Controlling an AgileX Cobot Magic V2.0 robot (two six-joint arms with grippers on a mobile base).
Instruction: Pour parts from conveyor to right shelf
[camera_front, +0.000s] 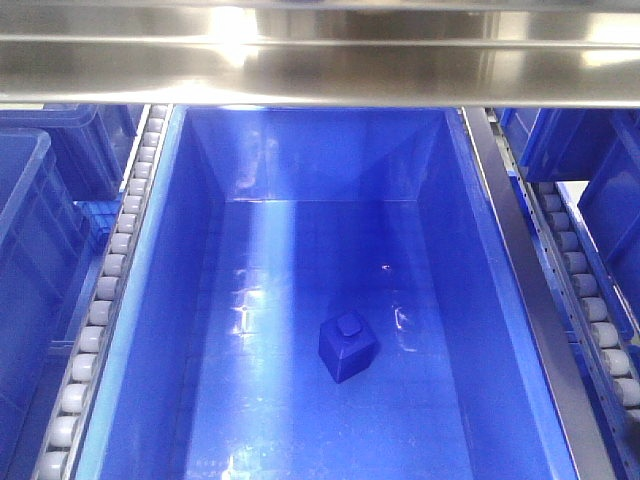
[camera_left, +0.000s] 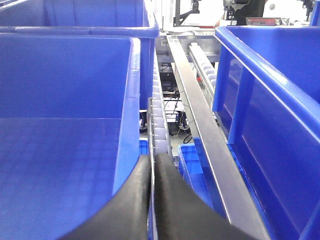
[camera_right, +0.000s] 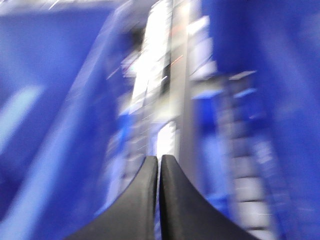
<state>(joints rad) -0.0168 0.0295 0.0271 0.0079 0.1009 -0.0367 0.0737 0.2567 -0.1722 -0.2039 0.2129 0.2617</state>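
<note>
One blue part (camera_front: 347, 347), a glossy block with a small round knob, lies tilted on the floor of a large blue bin (camera_front: 470, 260). The bin sits on the right shelf (camera_front: 320, 60), between its white roller tracks (camera_front: 110, 270). My left gripper (camera_left: 151, 162) is shut, fingers together, above a roller track (camera_left: 159, 115) that runs between two bins. A thin metal edge lines up with the seam between its fingers. My right gripper (camera_right: 159, 159) is shut in a motion-blurred view, over the gap beside a blue bin wall. The conveyor is out of view, and neither gripper shows in the front view.
In the left wrist view, a blue bin (camera_left: 65, 85) stands to the left and another (camera_left: 280, 100) to the right, with a steel rail (camera_left: 200, 125) between them. Smaller blue crates (camera_left: 192, 160) sit below. A steel beam crosses the top of the front view.
</note>
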